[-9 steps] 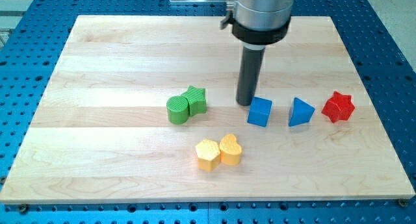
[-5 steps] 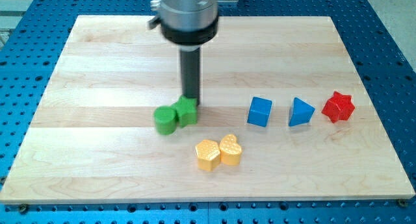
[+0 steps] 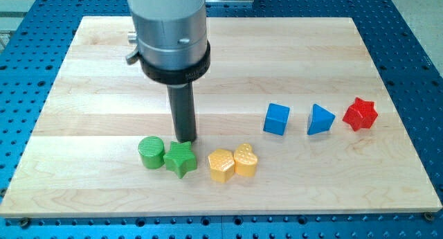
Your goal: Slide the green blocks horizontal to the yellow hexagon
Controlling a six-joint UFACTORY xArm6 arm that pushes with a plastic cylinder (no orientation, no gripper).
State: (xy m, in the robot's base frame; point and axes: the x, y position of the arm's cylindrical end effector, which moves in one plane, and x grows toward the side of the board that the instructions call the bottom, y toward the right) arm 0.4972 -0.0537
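Now my tip (image 3: 184, 140) is set just above the green star (image 3: 180, 158), likely touching; no gripper is fitted. Green cylinder (image 3: 151, 152) and star are lined up left of the yellow hexagon (image 3: 221, 165).

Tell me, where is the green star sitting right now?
The green star sits low on the board, left of centre in the camera view, between the green cylinder and the yellow hexagon, with my tip just above it.

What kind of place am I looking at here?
Probably a robotics lab bench: a wooden board lies on a blue perforated metal table, with toy blocks like a green star, and my tip just above it.
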